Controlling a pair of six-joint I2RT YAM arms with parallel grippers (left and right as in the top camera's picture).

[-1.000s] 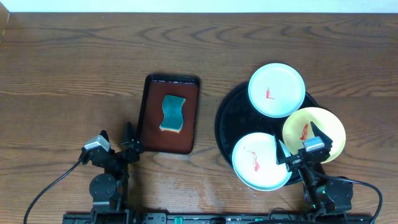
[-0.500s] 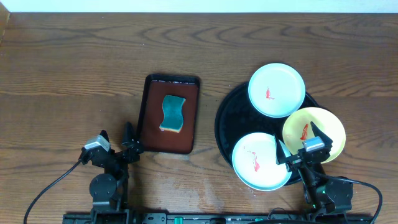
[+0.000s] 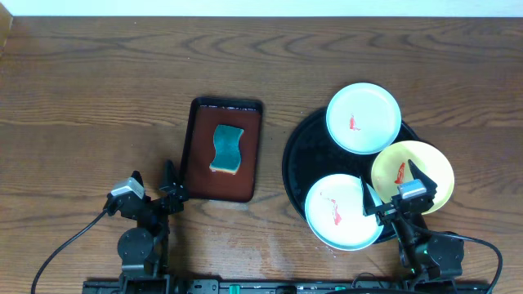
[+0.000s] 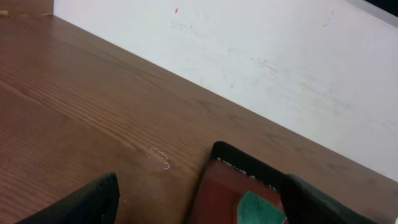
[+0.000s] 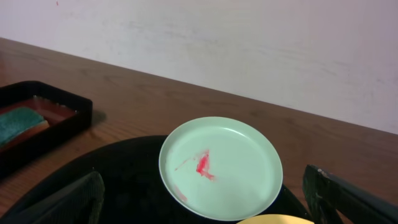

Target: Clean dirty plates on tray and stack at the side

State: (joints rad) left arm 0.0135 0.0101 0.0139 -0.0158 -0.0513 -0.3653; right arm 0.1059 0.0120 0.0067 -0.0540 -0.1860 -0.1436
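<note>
Three plates lie on the round black tray (image 3: 298, 161). A white plate (image 3: 364, 118) with a red smear is at the far side, and it also shows in the right wrist view (image 5: 230, 177). A second smeared white plate (image 3: 341, 212) is at the near side. A pale yellow plate (image 3: 421, 167) with a red smear overlaps the tray's right rim. My right gripper (image 3: 392, 186) is open and empty above the near edges of the near white plate and the yellow plate. My left gripper (image 3: 153, 176) is open and empty, left of the tray.
A rectangular reddish-brown tray (image 3: 200, 155) with a teal sponge (image 3: 227, 149) lies left of the black tray. It also shows in the left wrist view (image 4: 239, 177). A white wall (image 4: 261, 68) runs along the table's far edge.
</note>
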